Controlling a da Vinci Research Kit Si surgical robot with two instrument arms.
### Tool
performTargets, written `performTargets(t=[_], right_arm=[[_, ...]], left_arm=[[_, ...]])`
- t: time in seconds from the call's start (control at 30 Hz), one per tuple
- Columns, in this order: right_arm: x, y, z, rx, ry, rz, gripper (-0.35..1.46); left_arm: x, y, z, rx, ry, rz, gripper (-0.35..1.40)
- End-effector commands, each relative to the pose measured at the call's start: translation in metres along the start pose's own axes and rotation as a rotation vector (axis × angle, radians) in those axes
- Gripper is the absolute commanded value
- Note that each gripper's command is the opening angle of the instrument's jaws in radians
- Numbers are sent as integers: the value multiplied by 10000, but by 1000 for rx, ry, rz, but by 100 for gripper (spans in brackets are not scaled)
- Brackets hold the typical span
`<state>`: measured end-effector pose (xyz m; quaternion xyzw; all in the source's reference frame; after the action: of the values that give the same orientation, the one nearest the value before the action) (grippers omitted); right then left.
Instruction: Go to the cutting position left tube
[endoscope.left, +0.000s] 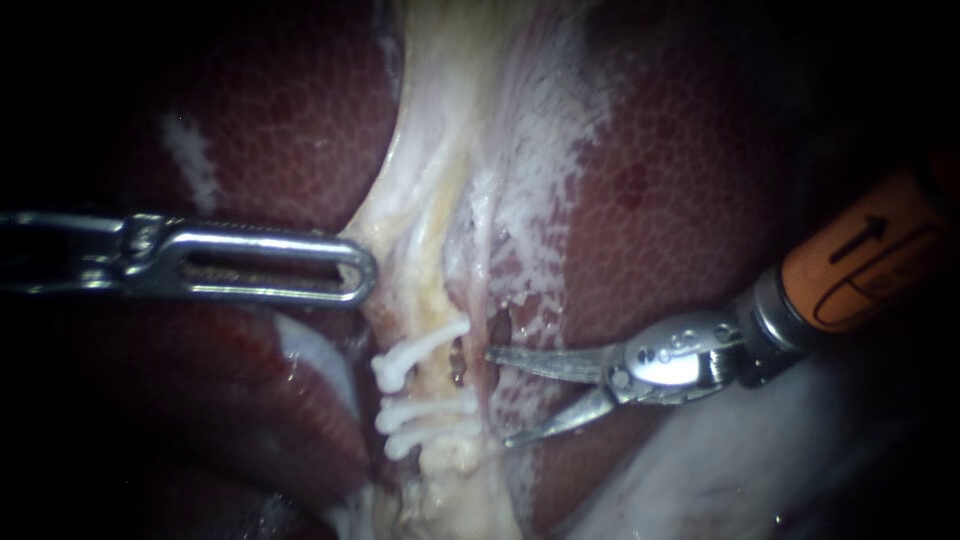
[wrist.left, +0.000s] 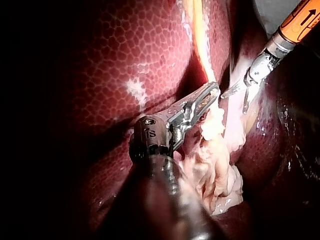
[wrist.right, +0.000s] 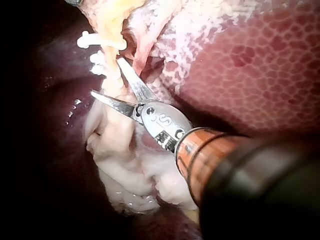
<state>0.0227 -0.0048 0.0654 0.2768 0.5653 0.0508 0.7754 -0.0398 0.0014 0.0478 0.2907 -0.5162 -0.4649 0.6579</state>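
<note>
The left tube (endoscope.left: 438, 383) is lying in the pale band of tissue (endoscope.left: 440, 200) between the lobes of the liver (endoscope.left: 680, 200). It is being crossed by white clips: an upper clip (endoscope.left: 420, 350) and a lower pair (endoscope.left: 425, 422) set close together. The edge of the pale band is apparently being grasped by the clenched jaws of the left instrument (endoscope.left: 360, 275), and the band is being drawn taut toward that side.

The right instrument (endoscope.left: 500, 395) is being presented with its curved blades parted and nothing gripped. In the endoscope view the blade tips are lying just beside the clip ends. In the right wrist view the tube seems to be sitting in the mouth of the blades (wrist.right: 105, 76); which of the two holds cannot be settled.

The approach is judged to be nearly complete. To finish it well, the open blades are best being carried across the tube at the gap between the upper clip and the lower pair. Both tips should be showing past its far side, and no clip, liver surface or neighbouring strand should be taken in. Steady tension from the left instrument is being relied on throughout. Closing belongs to a separate step.
</note>
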Motion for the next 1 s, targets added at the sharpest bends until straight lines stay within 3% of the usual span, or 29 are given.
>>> performTargets(t=[0.03, 0.6, 1.0], right_arm=[[1, 1, 2, 1, -7, 0, 139], [7, 12, 10, 44, -137, 7, 126], [10, 23, 7, 53, -162, -14, 123]], left_arm=[[0, 0, 0, 0, 0, 0, -35], [0, -2, 0, -1, 0, 0, -35], [0, -4, 0, -2, -1, 0, -35]])
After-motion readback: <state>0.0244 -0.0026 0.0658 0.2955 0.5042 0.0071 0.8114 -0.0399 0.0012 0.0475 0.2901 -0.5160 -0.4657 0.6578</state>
